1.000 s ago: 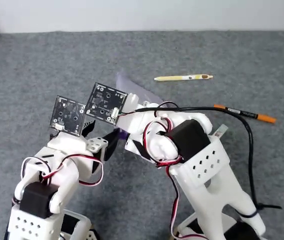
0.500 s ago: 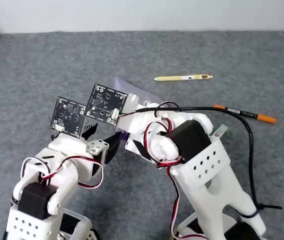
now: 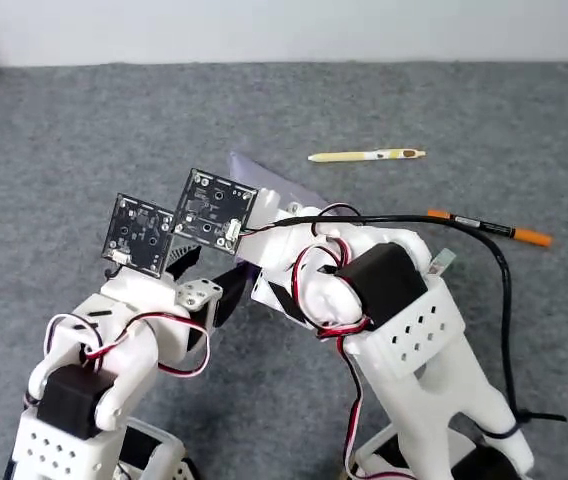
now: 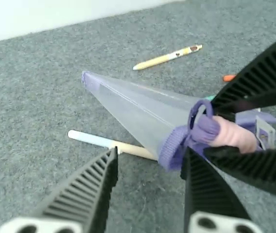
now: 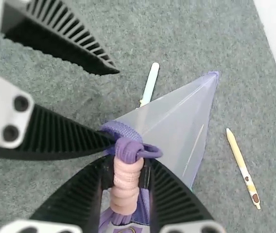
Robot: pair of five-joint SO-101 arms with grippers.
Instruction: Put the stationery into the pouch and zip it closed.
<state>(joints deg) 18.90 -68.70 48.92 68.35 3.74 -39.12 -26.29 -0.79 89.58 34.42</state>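
Left gripper (image 4: 150, 154) nudged closer, open at pouch (image 4: 138, 108) end; right gripper (image 5: 127, 167) clamps zipper pull (image 5: 123, 188)

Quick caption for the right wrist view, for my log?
Right gripper shut on the pink zipper pull of the pouch; yellow pen outside it.
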